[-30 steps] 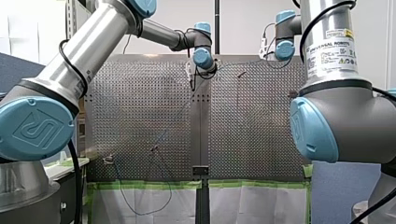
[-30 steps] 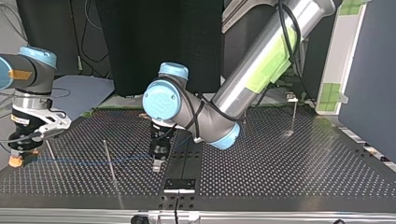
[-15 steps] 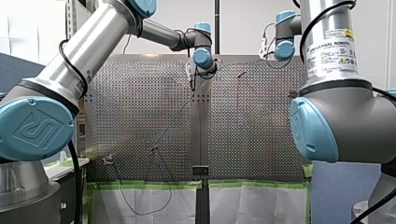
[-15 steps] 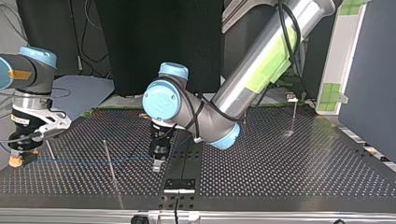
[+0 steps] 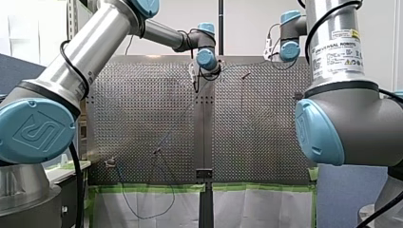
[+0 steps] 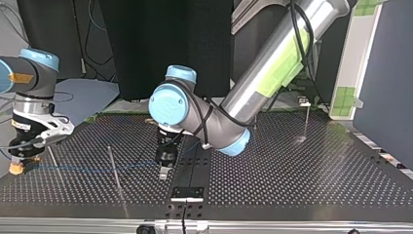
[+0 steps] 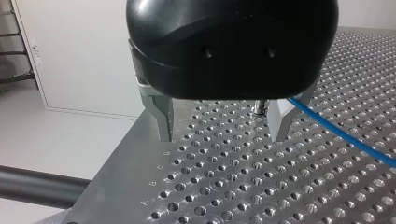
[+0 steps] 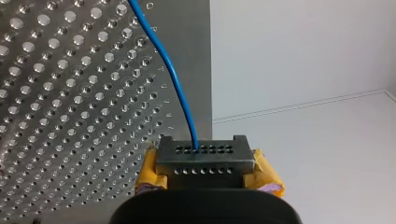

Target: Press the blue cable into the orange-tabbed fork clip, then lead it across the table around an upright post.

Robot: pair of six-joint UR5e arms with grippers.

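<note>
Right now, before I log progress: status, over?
Left gripper open, cable beside one finger. Right gripper shut on cable. Cable spans between them, crossing a post; which side, unclear.

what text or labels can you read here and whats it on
"UNIVERSAL ROBOTS": sticker on my right arm; its smaller print is unreadable.
"A", "C": letters by the table edge in the left wrist view; others blurred.
Blue cap on my left arm: a logo, no readable letters.
</note>
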